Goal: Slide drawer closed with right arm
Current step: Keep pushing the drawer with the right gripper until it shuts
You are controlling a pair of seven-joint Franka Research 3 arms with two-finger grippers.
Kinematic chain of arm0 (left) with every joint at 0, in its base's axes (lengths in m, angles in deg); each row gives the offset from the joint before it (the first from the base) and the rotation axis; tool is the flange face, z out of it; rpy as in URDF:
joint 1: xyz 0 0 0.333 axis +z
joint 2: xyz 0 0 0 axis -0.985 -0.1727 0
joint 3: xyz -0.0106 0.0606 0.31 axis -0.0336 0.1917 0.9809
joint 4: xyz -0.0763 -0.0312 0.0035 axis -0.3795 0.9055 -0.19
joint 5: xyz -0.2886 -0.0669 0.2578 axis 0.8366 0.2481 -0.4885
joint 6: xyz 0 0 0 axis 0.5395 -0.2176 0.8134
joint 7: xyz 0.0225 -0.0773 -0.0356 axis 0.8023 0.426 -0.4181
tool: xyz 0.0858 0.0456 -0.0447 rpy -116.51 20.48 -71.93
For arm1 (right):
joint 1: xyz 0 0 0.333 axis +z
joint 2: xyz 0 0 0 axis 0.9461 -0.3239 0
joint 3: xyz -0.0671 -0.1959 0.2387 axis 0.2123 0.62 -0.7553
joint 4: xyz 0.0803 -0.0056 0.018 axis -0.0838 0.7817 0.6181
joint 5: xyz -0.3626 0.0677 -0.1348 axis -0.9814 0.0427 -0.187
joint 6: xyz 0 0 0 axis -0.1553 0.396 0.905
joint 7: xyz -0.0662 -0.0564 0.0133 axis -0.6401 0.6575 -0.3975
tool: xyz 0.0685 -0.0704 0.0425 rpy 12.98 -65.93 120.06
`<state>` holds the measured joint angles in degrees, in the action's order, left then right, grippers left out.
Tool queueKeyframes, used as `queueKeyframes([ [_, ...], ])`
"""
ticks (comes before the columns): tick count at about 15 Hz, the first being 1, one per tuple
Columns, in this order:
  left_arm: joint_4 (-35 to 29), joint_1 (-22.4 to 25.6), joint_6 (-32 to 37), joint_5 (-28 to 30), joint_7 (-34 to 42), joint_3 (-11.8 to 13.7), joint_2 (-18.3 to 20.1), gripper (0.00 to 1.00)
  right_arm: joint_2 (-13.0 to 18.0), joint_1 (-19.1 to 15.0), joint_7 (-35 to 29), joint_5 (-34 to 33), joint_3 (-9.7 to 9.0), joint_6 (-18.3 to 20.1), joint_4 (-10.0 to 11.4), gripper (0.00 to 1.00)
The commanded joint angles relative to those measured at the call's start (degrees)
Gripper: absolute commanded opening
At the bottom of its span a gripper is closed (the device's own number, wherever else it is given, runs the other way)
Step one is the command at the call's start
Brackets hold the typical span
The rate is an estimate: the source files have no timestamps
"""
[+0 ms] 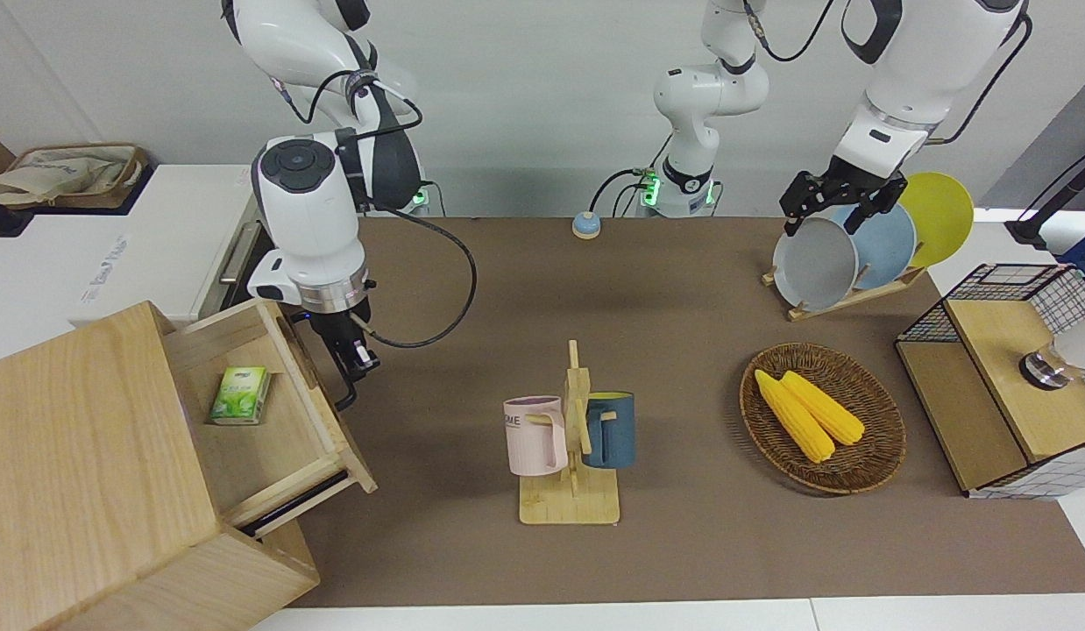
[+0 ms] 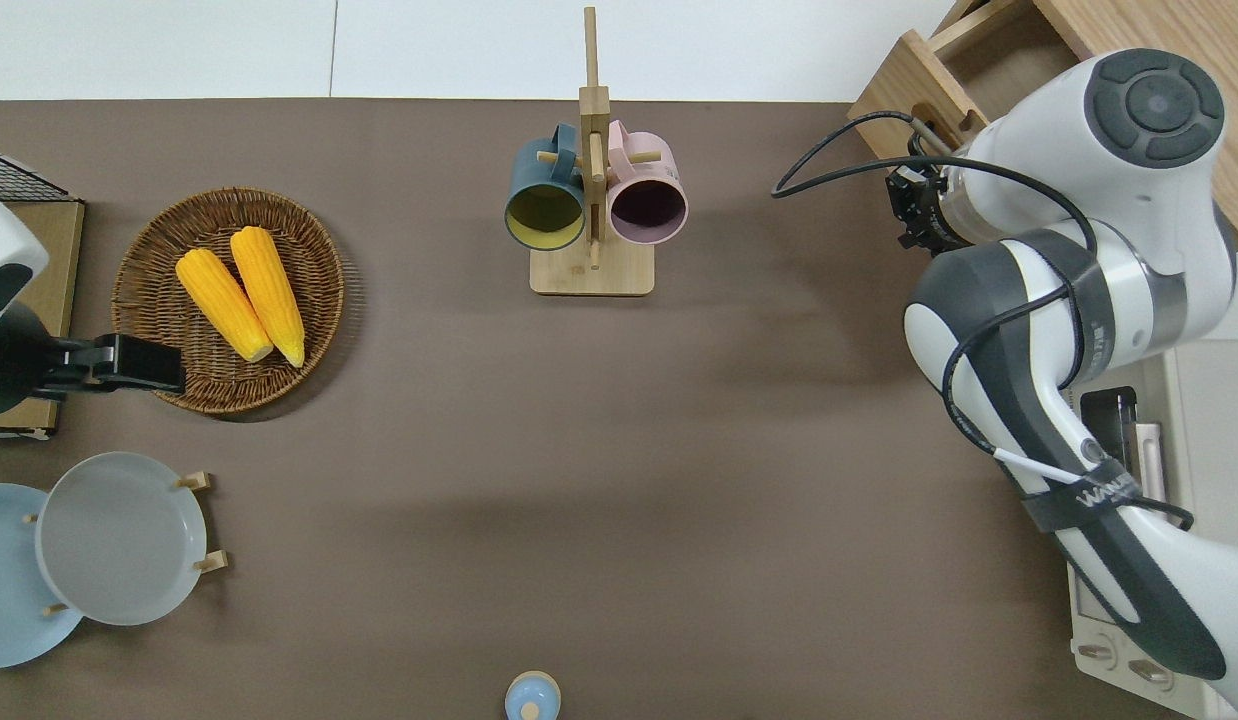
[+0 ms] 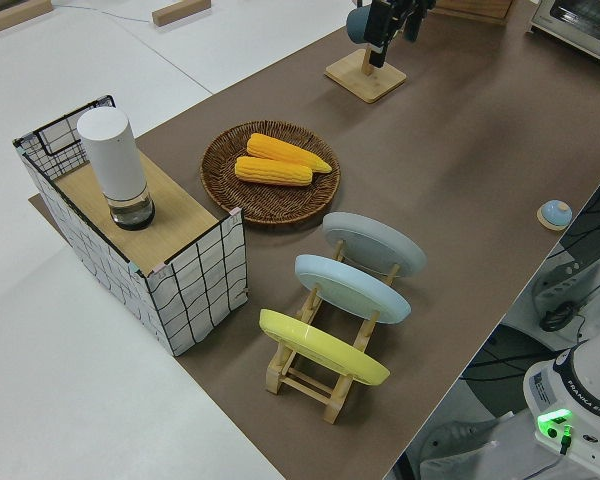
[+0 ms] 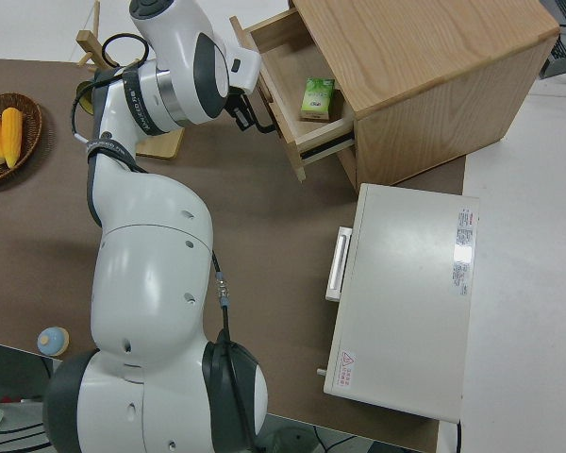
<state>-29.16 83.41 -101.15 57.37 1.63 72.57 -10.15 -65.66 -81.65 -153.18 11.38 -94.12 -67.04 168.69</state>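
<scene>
The pale-wood drawer (image 1: 271, 438) stands partly pulled out of the big cabinet (image 1: 78, 456) at the right arm's end of the table. A green packet (image 1: 240, 396) lies in it. The right gripper (image 1: 354, 358) is at the drawer's front panel (image 2: 904, 85), against the black loop handle (image 1: 343, 399). In the overhead view the gripper (image 2: 914, 200) is mostly hidden under the arm's wrist. The right side view shows the gripper (image 4: 241, 109) at the drawer (image 4: 283, 66) front too. The left arm is parked.
A wooden mug rack (image 1: 570, 438) with a pink and a blue mug stands mid-table. A wicker basket (image 1: 884, 438) holds corn. A plate rack (image 1: 845, 254), a wire-mesh box (image 1: 1007, 386), a white toaster oven (image 1: 122, 254) and a small bell (image 1: 585, 226) are also here.
</scene>
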Motion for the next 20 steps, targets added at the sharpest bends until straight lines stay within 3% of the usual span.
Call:
queueKeyframes([
  [1,0.0,-0.3,0.3,-0.7,0.4,0.2,0.4,1.00,-2.6,-2.2,3.1,-2.2,-0.10,1.0,-4.1,0.000],
  [9,0.0,-0.3,0.3,-0.7,0.4,0.2,0.5,1.00,-5.7,-3.9,5.1,-2.3,1.30,-0.4,-7.1,0.000],
  [16,0.0,-0.3,0.3,-0.7,0.4,0.2,0.4,1.00,-7.9,-7.5,7.9,-3.2,0.51,-1.0,-10.9,0.000],
  [20,0.0,-0.3,0.3,-0.7,0.3,0.2,0.5,1.00,-8.2,-9.7,9.2,-3.2,0.42,-3.4,-10.9,0.000],
])
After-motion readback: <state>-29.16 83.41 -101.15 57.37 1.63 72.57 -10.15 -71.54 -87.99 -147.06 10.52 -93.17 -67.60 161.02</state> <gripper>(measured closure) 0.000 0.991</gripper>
